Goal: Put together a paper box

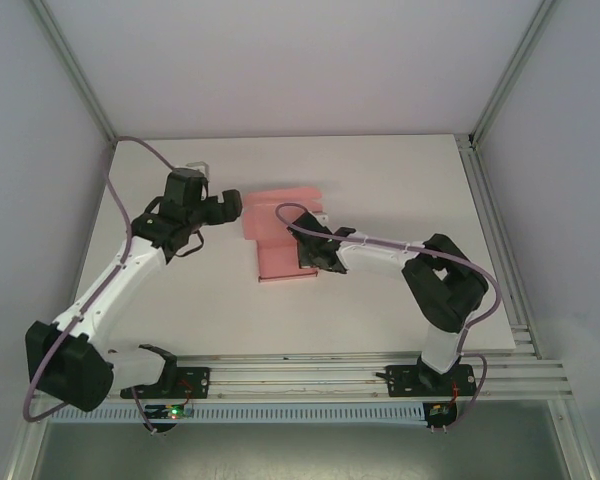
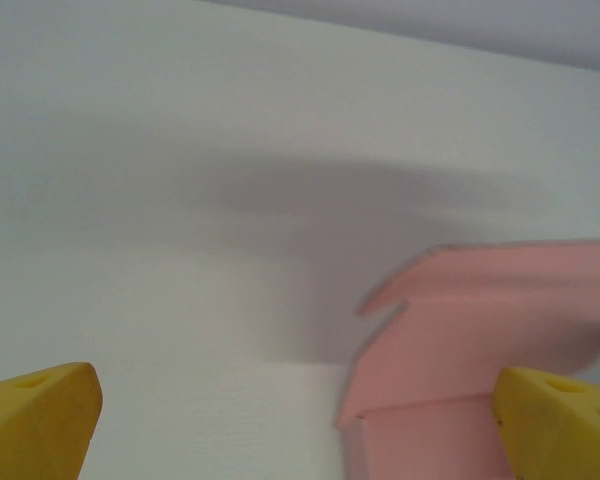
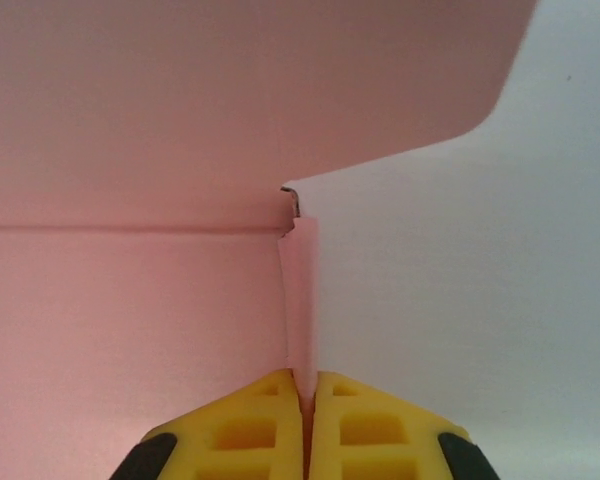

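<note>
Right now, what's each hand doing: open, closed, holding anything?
Left hand: open, holding nothing.
Right hand: closed, pinching a thin upright flap of the pink paper box.

We see the paper box as a pink thin-card sheet, partly folded, lying near the middle of the white table. Its far panel tilts up from a crease, notched at 1 corner. A narrow side flap stands on edge beside the flat base, under a rounded flap
</note>
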`<state>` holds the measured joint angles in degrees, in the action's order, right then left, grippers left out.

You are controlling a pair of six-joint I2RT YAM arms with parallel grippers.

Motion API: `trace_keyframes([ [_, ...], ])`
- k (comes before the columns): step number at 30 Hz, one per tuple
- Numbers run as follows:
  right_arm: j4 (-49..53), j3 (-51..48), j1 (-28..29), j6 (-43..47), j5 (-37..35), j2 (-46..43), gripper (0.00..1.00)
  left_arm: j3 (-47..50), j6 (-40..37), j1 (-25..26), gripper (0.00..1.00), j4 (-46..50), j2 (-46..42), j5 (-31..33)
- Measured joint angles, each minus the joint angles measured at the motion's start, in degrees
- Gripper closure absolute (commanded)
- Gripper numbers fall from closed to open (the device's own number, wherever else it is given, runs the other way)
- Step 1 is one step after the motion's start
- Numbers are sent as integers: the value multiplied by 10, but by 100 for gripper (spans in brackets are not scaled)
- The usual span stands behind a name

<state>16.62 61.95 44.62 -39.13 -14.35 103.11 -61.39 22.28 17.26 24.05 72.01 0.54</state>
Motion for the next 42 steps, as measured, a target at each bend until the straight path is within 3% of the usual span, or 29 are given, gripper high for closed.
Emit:
trace_keyframes([
  [2, -17, -17, 5, -25, 3, -7, 72, 0, -14, 1, 0, -6, 20, -44],
  [5, -23, -42, 14, -36, 1, -25, 54, 0, -42, 6, 1, -7, 45, -91],
  [11, -20, -44, 11, 29, -63, -98, 21, -9, -115, 8, 20, -7, 91, -133],
  [13, -26, -44, 1, 73, -84, -119, 2, -23, -138, 7, 27, -5, 112, -141],
  [16, -48, -44, -34, 162, -74, -139, 2, -57, -173, 3, 35, 0, 152, -159],
  [17, -60, -44, -56, 191, -54, -141, 2, -74, -184, 2, 44, 5, 168, -165],
  [18, -68, -42, -73, 212, -34, -140, 2, -87, -191, -1, 48, 10, 181, -167],
  [25, -50, 80, -210, 344, 209, -49, 8, -161, -250, -8, 48, 62, 242, -181],
  [31, -20, 141, -251, 413, 377, 0, 21, -162, -272, -9, 47, 85, 255, -190],
  [35, 9, 161, -255, 437, 419, 24, 24, -163, -278, -9, 46, 90, 262, -189],
  [42, 47, 182, -254, 462, 442, 53, 42, -170, -285, -14, 45, 97, 297, -183],
])
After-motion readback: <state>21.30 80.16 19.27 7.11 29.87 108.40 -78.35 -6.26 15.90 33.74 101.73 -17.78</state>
